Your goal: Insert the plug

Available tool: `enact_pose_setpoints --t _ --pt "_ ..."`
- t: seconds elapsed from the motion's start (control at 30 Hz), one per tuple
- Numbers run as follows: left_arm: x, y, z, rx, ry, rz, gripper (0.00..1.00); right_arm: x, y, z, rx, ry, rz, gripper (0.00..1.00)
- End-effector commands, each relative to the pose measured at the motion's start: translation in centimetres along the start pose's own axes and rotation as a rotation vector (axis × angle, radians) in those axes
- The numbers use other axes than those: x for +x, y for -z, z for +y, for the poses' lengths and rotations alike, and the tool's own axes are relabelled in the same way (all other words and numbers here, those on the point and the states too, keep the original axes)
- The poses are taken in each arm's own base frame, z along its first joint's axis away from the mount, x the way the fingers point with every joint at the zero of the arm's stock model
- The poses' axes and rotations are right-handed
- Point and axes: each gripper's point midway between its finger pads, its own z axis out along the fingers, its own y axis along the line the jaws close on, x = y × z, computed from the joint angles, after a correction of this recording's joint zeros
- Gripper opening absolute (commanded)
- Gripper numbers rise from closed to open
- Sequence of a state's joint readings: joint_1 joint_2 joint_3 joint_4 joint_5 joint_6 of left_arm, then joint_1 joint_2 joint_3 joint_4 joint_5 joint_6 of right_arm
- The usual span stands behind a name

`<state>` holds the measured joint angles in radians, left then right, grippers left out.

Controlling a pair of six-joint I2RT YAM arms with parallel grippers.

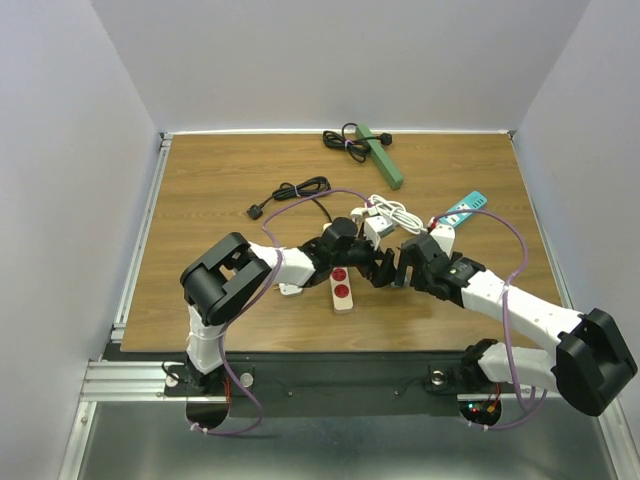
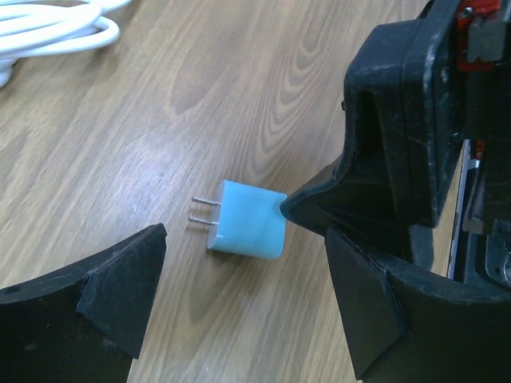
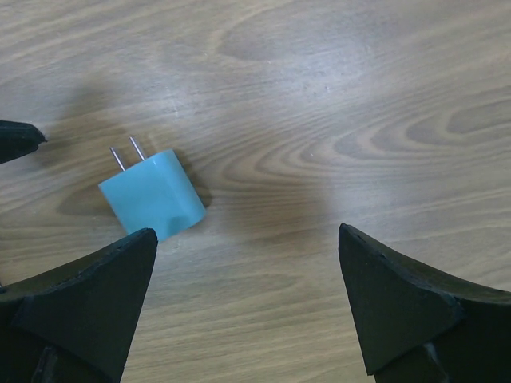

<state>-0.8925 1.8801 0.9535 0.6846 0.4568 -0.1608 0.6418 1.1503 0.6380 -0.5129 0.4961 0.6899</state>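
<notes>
A light blue plug (image 2: 247,231) with two metal prongs lies flat on the wooden table, also seen in the right wrist view (image 3: 152,195). My left gripper (image 2: 247,295) is open and empty, with the plug just beyond its fingertips. My right gripper (image 3: 247,295) is open and empty; its left fingertip (image 3: 136,243) is at the plug's edge and appears to touch it. In the top view both grippers meet at the table's middle, left (image 1: 366,262) and right (image 1: 397,268), and hide the plug. A white power strip with red sockets (image 1: 342,284) lies just left of them.
A coiled white cable (image 1: 395,212) and a white adapter lie behind the grippers. A teal power strip (image 1: 460,210) is at the right, a green strip (image 1: 383,157) with a black cord at the back, and a black cable (image 1: 295,192) at the left.
</notes>
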Motion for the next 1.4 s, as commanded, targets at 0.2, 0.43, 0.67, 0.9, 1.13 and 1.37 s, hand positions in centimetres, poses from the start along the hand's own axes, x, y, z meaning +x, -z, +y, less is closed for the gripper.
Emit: enact_pose_setpoints --t 0.2,0.43,0.67,0.9,1.13,1.37 --pt "-2.1 -1.7 -1.9 0.102 -0.027 -0.071 0.91 1.6 0.0 0.5 -0.024 -0.054 0.08 1.0" --pt "-1.3 -2.0 -2.3 0.142 -0.005 -0.063 0.91 2.2 -0.2 0.4 -0.015 -0.045 0.102 1.0" --pt "0.3 -1.4 -4.1 0.253 0.019 -0.037 0.9 2.0 -1.0 0.2 0.036 -0.031 0.1 1.0" --pt "1.5 -0.2 -5.3 0.311 0.047 -0.025 0.89 0.7 -1.3 -0.3 0.086 -0.049 0.042 1.0" --pt "1.6 0.6 -6.8 0.391 0.075 -0.037 0.89 -1.0 -2.0 -0.6 0.132 -0.03 -0.027 1.0" --pt "1.3 1.4 -7.8 0.431 0.08 -0.044 0.87 -3.9 -2.3 0.5 0.113 -0.016 -0.113 1.0"
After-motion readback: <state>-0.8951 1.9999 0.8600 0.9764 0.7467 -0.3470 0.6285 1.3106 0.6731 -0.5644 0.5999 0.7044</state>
